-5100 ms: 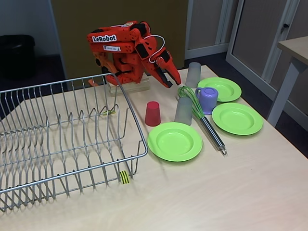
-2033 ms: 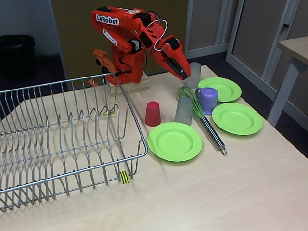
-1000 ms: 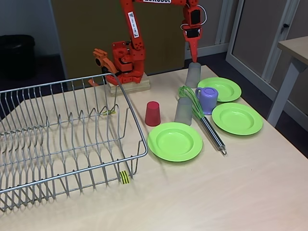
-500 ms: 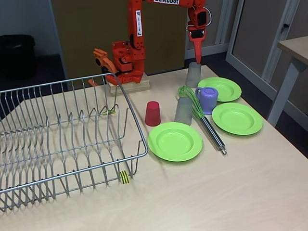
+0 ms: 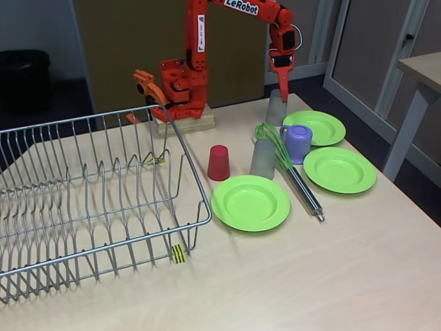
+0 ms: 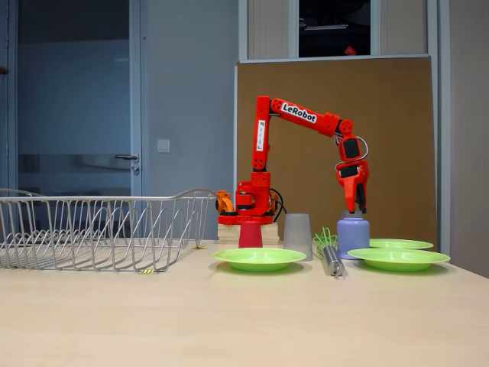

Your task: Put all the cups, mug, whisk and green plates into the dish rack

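A light wooden table (image 5: 358,276), a brown board (image 6: 397,115) behind it.

Both fixed views are evenly and softly lit from above, bright enough, with no harsh glare. Shadows under the plates (image 5: 251,202) and rack (image 5: 96,200) are faint. Focus is fairly sharp; the low view's background looks dimmer and slightly soft.
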